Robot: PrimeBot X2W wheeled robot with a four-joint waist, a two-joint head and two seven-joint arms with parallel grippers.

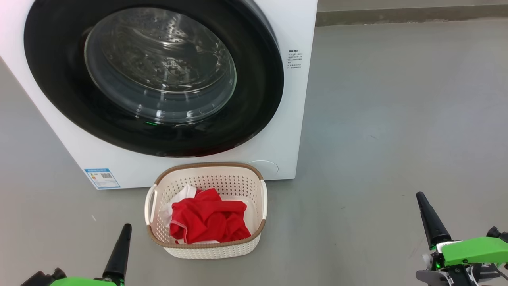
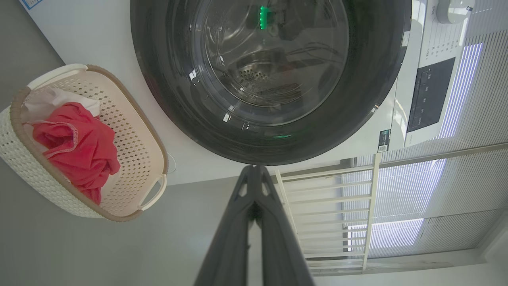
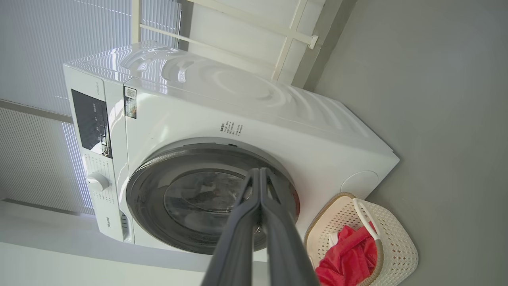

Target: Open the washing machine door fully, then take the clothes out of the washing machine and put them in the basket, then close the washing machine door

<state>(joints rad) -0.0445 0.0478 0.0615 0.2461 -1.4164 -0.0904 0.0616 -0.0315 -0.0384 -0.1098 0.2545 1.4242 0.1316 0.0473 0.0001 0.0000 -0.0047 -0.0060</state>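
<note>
Head view: the washing machine door (image 1: pixel 154 71) is seen shut flush against the front of the washing machine (image 1: pixel 295 99), and the basket (image 1: pixel 210 250) is set on the floor (image 1: pixel 397 119) just before the foot of that machine, below the door. The clothes (image 1: pixel 206 220) (red, with a little white showing) are heaped inside the basket. The left pincer (image 1: pixel 126 228) and the right pincer (image 1: pixel 420 195) are both held pressed together with nothing pinched, well back from the machine, the right one out past its corner.
</note>
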